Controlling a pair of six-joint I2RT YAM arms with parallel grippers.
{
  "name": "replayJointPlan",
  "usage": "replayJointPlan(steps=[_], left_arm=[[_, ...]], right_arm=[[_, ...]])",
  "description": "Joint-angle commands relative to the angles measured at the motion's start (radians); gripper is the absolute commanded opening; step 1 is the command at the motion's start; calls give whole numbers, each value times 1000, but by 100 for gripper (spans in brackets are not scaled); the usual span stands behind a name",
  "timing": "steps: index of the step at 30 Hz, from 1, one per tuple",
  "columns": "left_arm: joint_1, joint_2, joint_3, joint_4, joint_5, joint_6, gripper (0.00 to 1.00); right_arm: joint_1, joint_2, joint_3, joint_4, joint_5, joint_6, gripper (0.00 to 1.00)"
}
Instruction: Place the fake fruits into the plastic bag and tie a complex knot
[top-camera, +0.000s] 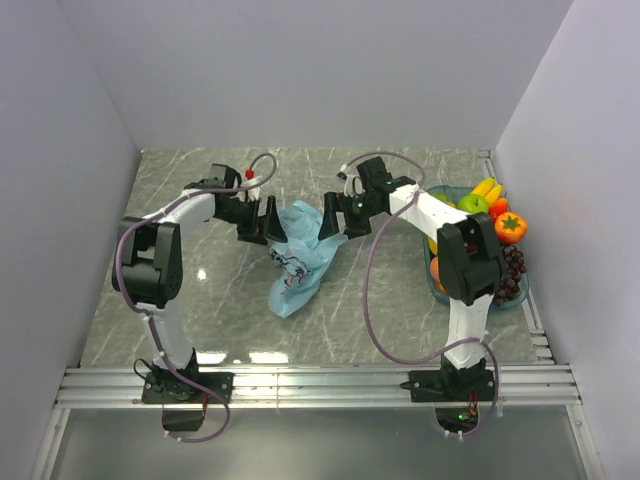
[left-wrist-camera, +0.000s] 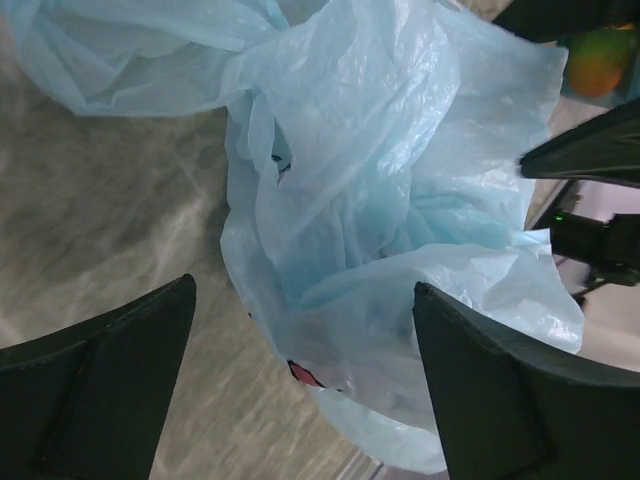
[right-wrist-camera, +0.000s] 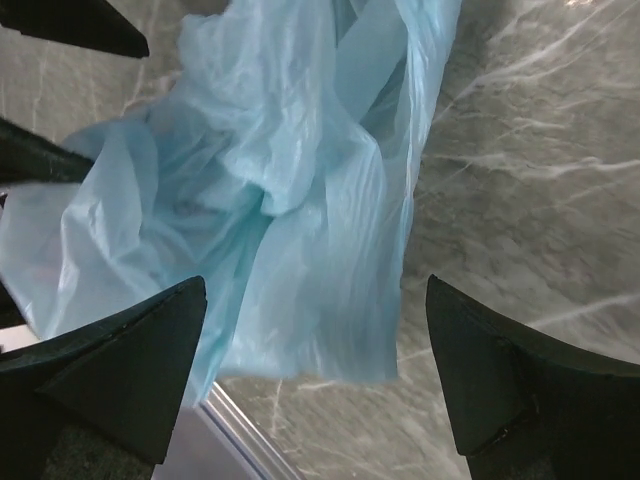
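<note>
Near the middle of the counter (top-camera: 230, 310), the blue plastic bag (top-camera: 298, 262) lies crumpled and limp, its bunched top end reaching up between my two pincers. My left pincer (top-camera: 258, 222) has its jaws wide apart with nothing in them. Its wrist view shows the crinkled film lying between the fingers (left-wrist-camera: 100, 390), though I cannot tell whether it touches either one. My right pincer (top-camera: 335, 220) faces it from the other side, equally spread and empty, with a fold of the bag lying across the gap in its own view. I read this facing posture as a setup for taking the top of the bag from both sides, so the mouth can be pulled apart; a bag collapsed on itself offers no opening to drop anything into. The fake fruits (top-camera: 510, 227) sit well apart from the bag, heaped in a teal tray (top-camera: 510, 303) at the right edge behind my right arm (top-camera: 468, 262), with a banana (top-camera: 487, 189), a green apple (top-camera: 473, 205) and dark grapes (top-camera: 513, 268) among them. None looks to be in the bag, so I judge the task barely begun. Such thin film could slip or bunch when gripped.
</note>
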Motion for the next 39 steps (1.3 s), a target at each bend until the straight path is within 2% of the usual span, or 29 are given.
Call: replayJointPlan(steps=[1,3,4,6,8,9,11,12,13,14,16,17,18,21,26,30,34,36,37,38,39], left_arm=[[-8,19,-29,96,97,-69,94],[-8,51,-43,133,132,-106,90],[-8,62,-46,142,143,-115,84],[-6,93,-46,159,167,-140,77],[-8,110,-41,165,195,-152,63],[-8,111,-37,164,197,-149,49],[-6,107,-24,144,197,-132,33],[-6,102,-15,127,188,-105,9],[-3,99,14,100,175,-83,0],[2,96,28,49,160,-62,0],[21,58,52,14,81,1,0],[31,38,56,3,38,24,0],[40,-11,59,-8,-11,47,0],[80,-124,36,3,-299,215,0],[89,-332,-96,144,-539,383,0],[89,-491,-188,254,-618,461,0],[89,-566,-237,276,-613,487,0],[88,-612,-251,277,-549,495,0],[80,-626,-262,273,-521,501,0],[71,-637,-263,271,-504,506,0],[66,-663,-265,264,-485,512,1]], right_arm=[[8,17,-9,100,-96,57,95],[8,40,-23,128,-131,86,89],[8,48,-24,143,-156,94,81],[8,68,-18,148,-176,106,72],[7,66,-17,151,-184,105,57],[8,62,-20,154,-188,103,54],[8,39,-24,155,-191,99,44],[7,29,-25,157,-196,93,41],[5,10,-25,155,-204,88,36],[2,-3,-23,145,-201,82,26],[0,-39,-12,123,-188,41,14],[-4,-50,-8,85,-181,22,3],[-7,-64,-3,66,-171,-14,0],[-44,-144,-17,8,-118,-80,0],[-73,-237,-84,0,22,-185,0],[-73,-310,-201,85,140,-205,0],[-73,-259,-216,117,229,-190,0],[-72,-225,-192,100,234,-180,15],[-73,-187,-137,80,232,-176,20],[-72,-172,-105,38,220,-171,37],[-72,-164,-54,23,214,-164,43]])
